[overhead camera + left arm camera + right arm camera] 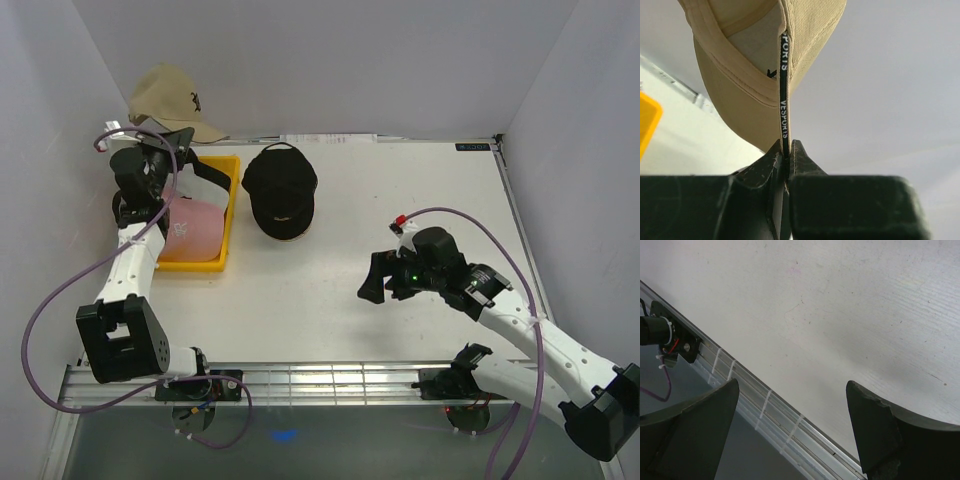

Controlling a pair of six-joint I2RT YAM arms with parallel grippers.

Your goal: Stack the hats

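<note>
**A:** Our left tool [785,150] is clamped on the thin black tape [784,100] that runs inside the tan hat [740,95]. Only that strip sits between the jaws.

**B:** So the tan hat hangs from one seam, at the upper left of the top view, beyond the far end of the yellow tray [195,265]. We judge that grip slim. If we swing the arm quickly, the tape may slide out.

**A:** Then it drops askew, perhaps onto the pink hat [195,228] and the white hat [205,188] in the tray, or across the rim.

**B:** The crown is soft too. It could fold as we lower it and land tilted on the black hat [280,190], which lies at upper centre of the counter [400,200].

**A:** And our right tool [790,425]?

**B:** Its jaws are wide apart and hold nothing. It hovers over bare counter at lower right, well apart from every hat, so we cannot count on it to steady anything.
</note>
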